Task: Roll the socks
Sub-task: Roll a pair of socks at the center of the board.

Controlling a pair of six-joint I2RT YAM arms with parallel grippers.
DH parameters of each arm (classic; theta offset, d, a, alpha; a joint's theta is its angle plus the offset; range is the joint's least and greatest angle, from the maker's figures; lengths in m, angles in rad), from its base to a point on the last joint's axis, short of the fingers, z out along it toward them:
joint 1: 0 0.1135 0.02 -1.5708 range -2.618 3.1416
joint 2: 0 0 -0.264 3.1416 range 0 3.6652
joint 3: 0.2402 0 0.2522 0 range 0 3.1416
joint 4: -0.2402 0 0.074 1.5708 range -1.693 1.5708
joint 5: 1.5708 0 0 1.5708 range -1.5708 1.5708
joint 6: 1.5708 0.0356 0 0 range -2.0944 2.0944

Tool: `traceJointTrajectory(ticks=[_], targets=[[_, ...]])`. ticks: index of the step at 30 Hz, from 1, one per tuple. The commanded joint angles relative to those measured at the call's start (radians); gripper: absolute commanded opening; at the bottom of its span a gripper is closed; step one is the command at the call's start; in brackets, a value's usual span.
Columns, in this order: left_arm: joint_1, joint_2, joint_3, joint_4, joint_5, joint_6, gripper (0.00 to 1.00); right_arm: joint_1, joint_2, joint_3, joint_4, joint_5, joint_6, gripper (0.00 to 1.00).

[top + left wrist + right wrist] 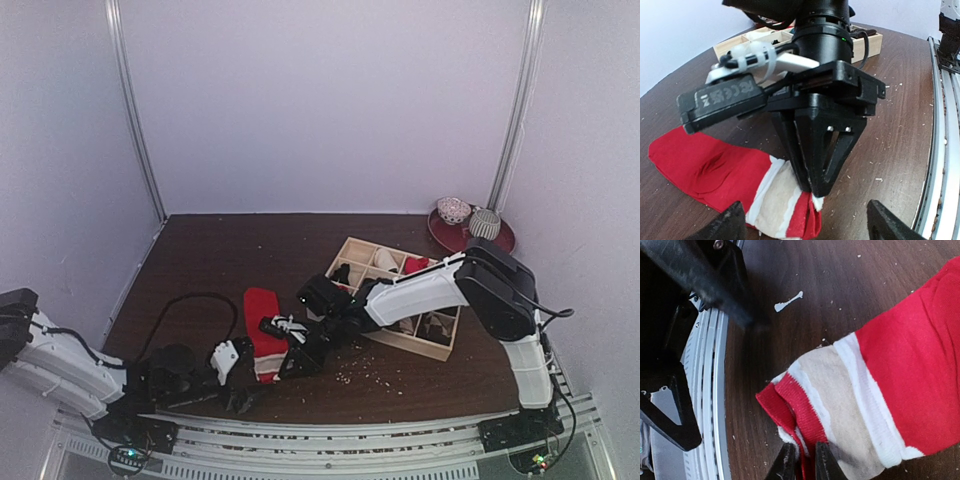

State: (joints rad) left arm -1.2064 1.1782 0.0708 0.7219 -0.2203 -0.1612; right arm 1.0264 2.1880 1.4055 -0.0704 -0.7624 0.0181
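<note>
As it points downward, the right gripper [803, 460] pinches the red sock [910, 365].

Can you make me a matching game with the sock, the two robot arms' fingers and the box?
Things:
1. red sock
2. left fingers
3. right fingers
4. wooden box

Clues:
A. wide open
B. spread out at the near edge
C. split into compartments
D. pinching the sock

Pairs: 1-B, 2-A, 3-D, 4-C
</note>
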Motion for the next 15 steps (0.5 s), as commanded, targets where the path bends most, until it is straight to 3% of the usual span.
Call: traceJointTrajectory(ticks=[1,4,8,12,15], targets=[[-0.005,0.117,-0.004,0.217,0.056,0.091,0.75,0.002,0.073,0.050,-0.197,-0.061,-0.006,0.16],[-0.005,0.228,0.027,0.229,0.106,0.082,0.58,-0.007,0.099,0.084,-0.252,-0.067,-0.018,0.17],[-0.007,0.310,0.018,0.306,0.109,0.025,0.59,-0.017,0.099,0.095,-0.275,-0.070,-0.027,0.17],[-0.007,0.330,0.039,0.256,0.076,0.009,0.61,-0.021,0.093,0.096,-0.288,-0.082,-0.038,0.17],[-0.007,0.336,0.051,0.215,0.048,-0.001,0.55,-0.020,0.084,0.096,-0.296,-0.099,-0.053,0.17]])
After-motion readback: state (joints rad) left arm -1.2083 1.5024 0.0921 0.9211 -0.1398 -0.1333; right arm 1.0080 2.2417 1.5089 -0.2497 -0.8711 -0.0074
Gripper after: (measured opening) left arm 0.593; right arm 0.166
